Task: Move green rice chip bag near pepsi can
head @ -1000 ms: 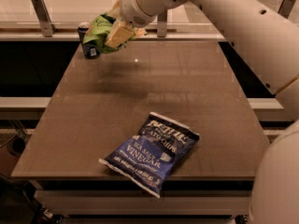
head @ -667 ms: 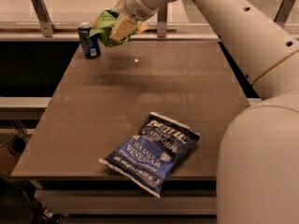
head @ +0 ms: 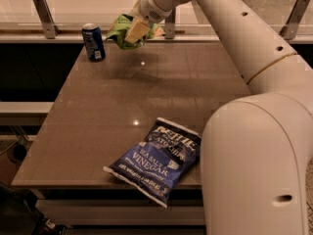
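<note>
The green rice chip bag [head: 119, 29] is a crumpled light-green foil bag, held in the air above the far part of the table. My gripper [head: 135, 32] is shut on it, its pale fingers [head: 139, 29] clamped over the bag's middle. The pepsi can [head: 93, 42] is a small dark-blue can with a silver top, standing upright at the table's far left corner. The bag hangs just right of the can, apart from it.
A large dark-blue Sea Salt Vinegar chip bag [head: 156, 159] lies at the near edge of the brown table [head: 107, 116]. My white arm [head: 249, 131] fills the right side. A rail with metal posts [head: 43, 14] runs behind the table.
My gripper has carried the green bag to the right, away from the can, which now stands uncovered. The arm has swung closer to the camera.
</note>
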Robot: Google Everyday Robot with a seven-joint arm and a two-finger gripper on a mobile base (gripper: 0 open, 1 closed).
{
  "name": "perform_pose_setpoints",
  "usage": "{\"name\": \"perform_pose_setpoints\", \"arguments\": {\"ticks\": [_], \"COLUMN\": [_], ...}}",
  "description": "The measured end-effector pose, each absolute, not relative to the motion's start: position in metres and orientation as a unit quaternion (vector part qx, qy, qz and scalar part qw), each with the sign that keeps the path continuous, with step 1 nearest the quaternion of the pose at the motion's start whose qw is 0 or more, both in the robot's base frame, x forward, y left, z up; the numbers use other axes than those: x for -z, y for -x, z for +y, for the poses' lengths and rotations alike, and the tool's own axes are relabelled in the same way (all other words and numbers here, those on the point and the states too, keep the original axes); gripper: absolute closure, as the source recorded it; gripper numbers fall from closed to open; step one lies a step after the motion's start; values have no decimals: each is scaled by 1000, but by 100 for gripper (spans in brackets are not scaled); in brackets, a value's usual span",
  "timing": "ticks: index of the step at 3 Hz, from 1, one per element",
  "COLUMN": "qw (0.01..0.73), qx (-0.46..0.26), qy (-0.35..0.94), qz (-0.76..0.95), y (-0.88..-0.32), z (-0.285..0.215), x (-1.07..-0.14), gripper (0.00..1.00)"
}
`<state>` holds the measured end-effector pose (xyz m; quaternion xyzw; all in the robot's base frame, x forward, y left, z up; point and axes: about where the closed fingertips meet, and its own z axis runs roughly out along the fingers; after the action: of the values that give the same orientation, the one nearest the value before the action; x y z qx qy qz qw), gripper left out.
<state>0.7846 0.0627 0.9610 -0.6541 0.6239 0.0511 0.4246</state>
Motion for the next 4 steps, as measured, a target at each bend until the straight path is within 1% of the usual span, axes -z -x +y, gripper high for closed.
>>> {"name": "perform_pose_setpoints", "arguments": {"ticks": [1, 4], "qw": [422, 417], "qx": [-52, -58], "qy": [654, 658], "qz": [625, 624], "y": [-786, -787], "z": [64, 72], "x": [-957, -948], "gripper": [84, 15]}}
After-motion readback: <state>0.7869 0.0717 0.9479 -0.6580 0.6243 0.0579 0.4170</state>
